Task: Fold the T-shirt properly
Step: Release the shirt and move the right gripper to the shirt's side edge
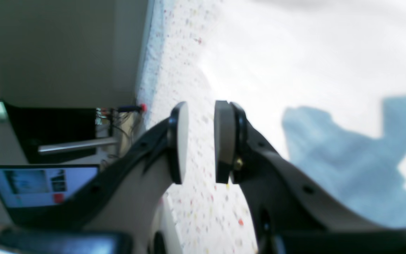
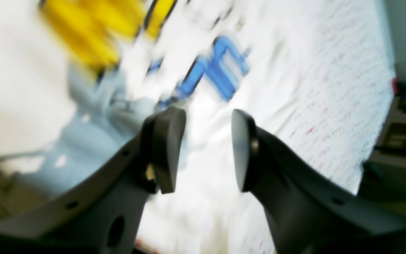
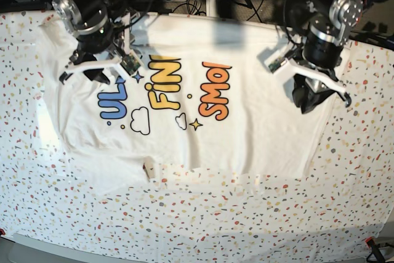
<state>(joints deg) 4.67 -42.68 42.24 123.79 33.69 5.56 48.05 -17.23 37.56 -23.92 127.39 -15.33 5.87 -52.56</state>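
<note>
**Entry: T-shirt, partly folded, print up**

Left wrist: left gripper (image 1: 201, 141) with pads apart, empty, over the speckled tabletop (image 1: 203, 215) beside white cloth.

Right wrist: right gripper (image 2: 208, 150) with pads apart, empty, above blurred blue lettering.

Base: T-shirt (image 3: 246, 133) lies across the table's far half, between both arms. Judged light, limp, crease-prone; best pinched at hem corners or sleeve edges.

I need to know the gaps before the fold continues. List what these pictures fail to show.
- Base view: the right arm hides the end of the blue word on the T-shirt.
- Right wrist view: motion blur smears the print beyond the right pincer.
- Left wrist view: past the left pincer, the cloth is washed out.
</note>
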